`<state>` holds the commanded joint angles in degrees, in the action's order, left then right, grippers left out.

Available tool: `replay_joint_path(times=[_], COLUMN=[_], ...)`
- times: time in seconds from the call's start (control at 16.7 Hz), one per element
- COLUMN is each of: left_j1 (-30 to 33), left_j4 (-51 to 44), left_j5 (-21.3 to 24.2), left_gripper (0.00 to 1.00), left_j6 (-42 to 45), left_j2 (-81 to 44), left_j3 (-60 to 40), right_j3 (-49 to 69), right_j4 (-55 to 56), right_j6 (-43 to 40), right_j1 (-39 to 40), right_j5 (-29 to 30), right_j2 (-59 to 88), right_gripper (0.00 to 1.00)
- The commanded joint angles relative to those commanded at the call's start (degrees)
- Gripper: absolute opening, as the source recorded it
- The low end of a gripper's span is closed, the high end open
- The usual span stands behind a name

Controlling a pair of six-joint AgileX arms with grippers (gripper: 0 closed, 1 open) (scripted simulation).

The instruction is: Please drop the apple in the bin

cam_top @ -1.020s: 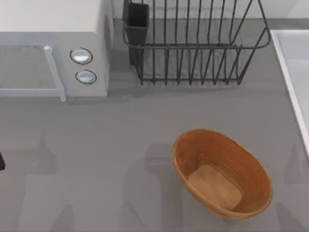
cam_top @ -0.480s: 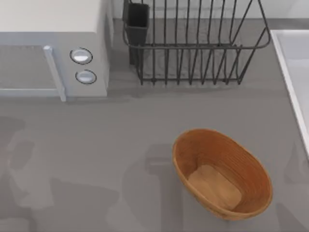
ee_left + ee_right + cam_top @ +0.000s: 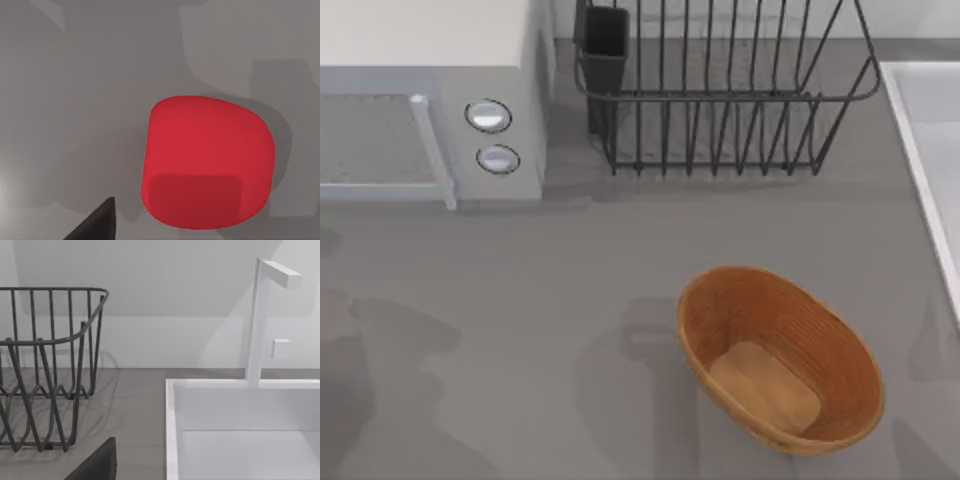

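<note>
Arm shadows at table (image 3: 570, 260) 9 o'clock have shifted; apple (image 3: 207, 162) possibly directly below left gripper, one fingertip (image 3: 95, 227) visible, cropped; finger spread indeterminate

We count 1 apple (image 3: 207, 162), 1 bin (image 3: 780, 358), 1 wire dish rack (image 3: 720, 95), 1 microwave (image 3: 430, 100) w/ 2 knobs (image 3: 488, 116), 1 sink (image 3: 245, 430), 1 faucet (image 3: 260, 322), all on 1 bench (image 3: 520, 330).

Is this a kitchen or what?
Most likely a kitchen counter, in a rendered scene. There is a microwave with two round knobs, a black wire dish rack, and a white sink with a tap beside it.
</note>
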<state>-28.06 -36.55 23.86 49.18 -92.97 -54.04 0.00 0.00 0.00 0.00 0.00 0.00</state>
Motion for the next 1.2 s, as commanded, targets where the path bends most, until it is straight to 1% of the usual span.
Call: replay_joint_path(times=[0.18,0.54,0.72,0.96,1.08,1.2], left_j1=[-1.35,-1.17,0.05,2.74,3.64,3.72], left_j4=[-2.14,-2.01,2.03,11.88,13.96,14.11], left_j5=[0.51,0.45,0.23,-0.32,-0.51,-0.52], left_gripper=[1.00,1.00,1.00,1.00,1.00,1.00], left_j6=[3.98,4.07,2.63,-0.14,-1.04,-1.12], left_j2=[-4.49,-4.75,-7.58,-13.25,-14.86,-14.99], left_j3=[-3.70,-3.76,-2.79,-0.46,0.05,0.07], right_j3=[0.00,0.00,0.00,0.00,0.00,0.00], right_j4=[0.00,0.00,0.00,0.00,0.00,0.00], right_j6=[0.00,0.00,0.00,0.00,0.00,0.00], right_j1=[0.00,0.00,0.00,0.00,0.00,0.00], right_j5=[0.00,0.00,0.00,0.00,0.00,0.00], right_j2=[0.00,0.00,0.00,0.00,0.00,0.00], right_gripper=[1.00,1.00,1.00,1.00,1.00,1.00])
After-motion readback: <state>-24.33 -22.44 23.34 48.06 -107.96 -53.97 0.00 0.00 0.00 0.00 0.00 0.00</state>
